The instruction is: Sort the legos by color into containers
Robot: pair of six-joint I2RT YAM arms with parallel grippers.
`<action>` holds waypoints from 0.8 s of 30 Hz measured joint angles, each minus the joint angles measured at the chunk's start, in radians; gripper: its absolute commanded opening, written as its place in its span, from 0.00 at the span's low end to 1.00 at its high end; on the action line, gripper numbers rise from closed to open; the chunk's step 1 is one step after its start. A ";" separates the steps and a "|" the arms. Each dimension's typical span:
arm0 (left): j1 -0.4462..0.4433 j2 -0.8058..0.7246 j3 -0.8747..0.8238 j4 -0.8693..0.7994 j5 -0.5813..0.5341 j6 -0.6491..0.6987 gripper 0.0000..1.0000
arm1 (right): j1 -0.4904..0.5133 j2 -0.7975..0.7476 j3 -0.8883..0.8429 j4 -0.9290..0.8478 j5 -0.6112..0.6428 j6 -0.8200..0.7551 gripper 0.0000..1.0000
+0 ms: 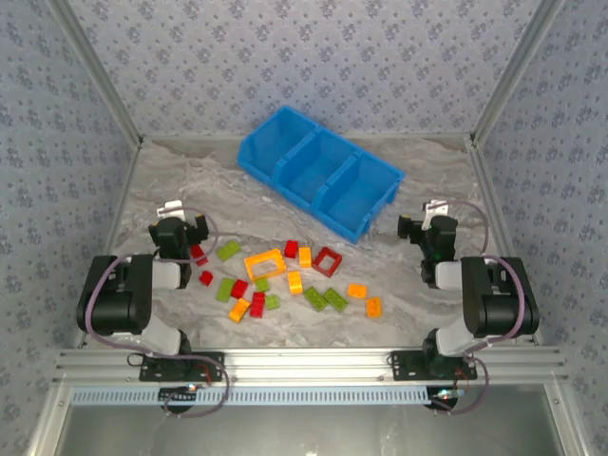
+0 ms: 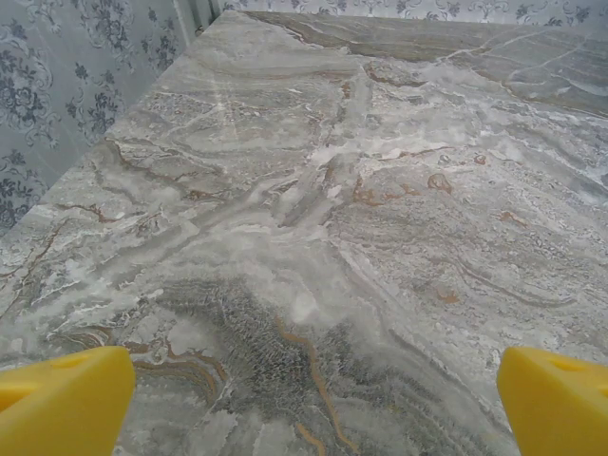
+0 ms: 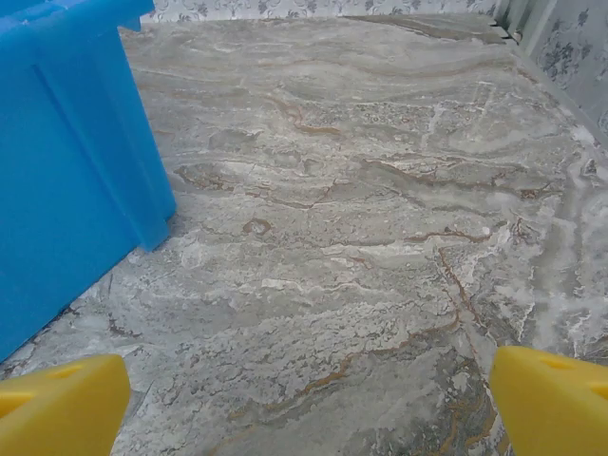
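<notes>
Top external: spotting the legos (image 1: 294, 281) lying loose on the near half of the table (image 1: 418, 285), between the two arm bases, reds, oranges and greens all mixed; orange frame (image 1: 265, 263) and red frame (image 1: 327, 260) sitting flat mid-pile. Seeing none inside the containers (image 1: 285, 180), three open blue compartments side by side, sitting diagonally just beyond the pile, so judging the sort as not yet started. Marking left gripper (image 1: 182, 214) hovering just beside a small red brick (image 1: 199, 255) at the pile's left edge, and right gripper (image 1: 425, 224) hanging near the containers' right end, well apart from the bricks. Left wrist: catching left gripper (image 2: 313, 399) spread wide, yellow fingertips (image 2: 62, 399) at both bottom corners, nothing between them, bare marble ahead. Right wrist: same for right gripper (image 3: 309, 404), spread wide and holding nothing, the containers' blue wall (image 3: 66, 161) close on its left. Reading the step in hand as reaching for a first brick, likely that red brick for the left arm. For doing it well, probably: tipping the wrist down to bring the brick between the fingertips, going for an outlying piece rather than one touching neighbours, squeezing across the flat sides, avoiding nudging the green brick (image 1: 227, 251) nearby, then fixing one compartment per colour and releasing low over it
</notes>
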State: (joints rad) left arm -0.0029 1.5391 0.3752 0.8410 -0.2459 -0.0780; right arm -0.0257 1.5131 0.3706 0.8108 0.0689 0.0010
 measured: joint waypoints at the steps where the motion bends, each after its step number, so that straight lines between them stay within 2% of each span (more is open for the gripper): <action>1: 0.000 0.000 0.000 0.000 0.000 0.000 0.98 | -0.003 0.000 0.002 -0.001 -0.008 -0.002 1.00; 24: 0.000 0.000 0.000 0.000 0.015 0.003 0.98 | -0.005 0.000 0.008 -0.018 -0.044 -0.003 1.00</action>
State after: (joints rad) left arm -0.0029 1.5391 0.3752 0.8410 -0.2310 -0.0746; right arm -0.0303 1.5131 0.3786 0.7929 0.0250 -0.0021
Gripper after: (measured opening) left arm 0.980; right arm 0.997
